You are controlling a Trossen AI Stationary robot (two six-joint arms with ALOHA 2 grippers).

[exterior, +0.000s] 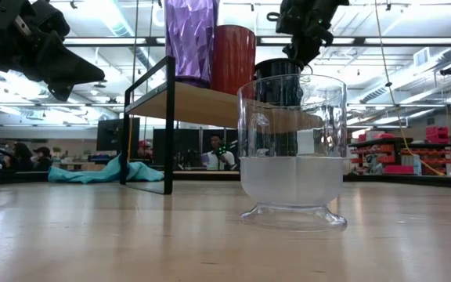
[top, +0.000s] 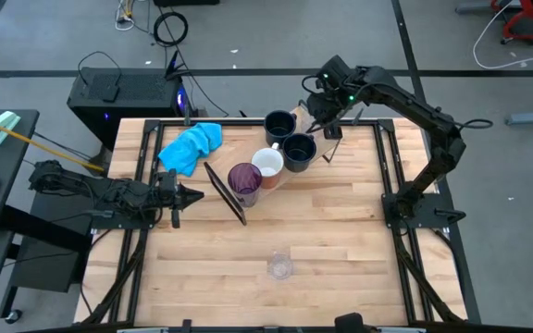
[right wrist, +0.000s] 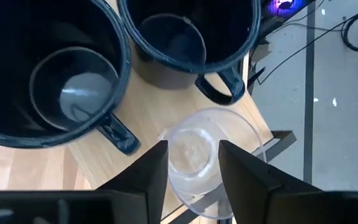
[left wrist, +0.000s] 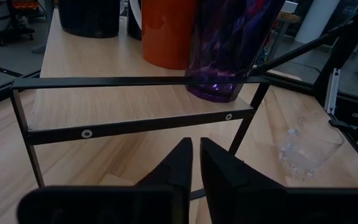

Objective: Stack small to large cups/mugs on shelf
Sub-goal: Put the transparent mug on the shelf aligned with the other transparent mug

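Observation:
The shelf point(left wrist: 104, 62) carries, in a row, a purple tumbler point(top: 244, 182), a white mug with an orange outside point(top: 268, 164) and two dark navy mugs point(top: 299, 151) point(top: 279, 125). A small clear glass point(right wrist: 197, 155) stands upright on the shelf's far corner beside the navy mugs. My right gripper point(right wrist: 192, 149) hangs open just above it, one finger to each side, touching nothing. A second clear glass point(top: 279, 265) stands on the tabletop near the front edge. My left gripper point(top: 188, 196) waits at the table's left, shut and empty, pointing at the shelf's near end.
A blue cloth point(top: 192, 146) lies at the table's far left, behind the shelf. The shelf's black wire frame point(left wrist: 135, 124) stands right in front of my left gripper. Bare tabletop stretches across the near half around the loose glass.

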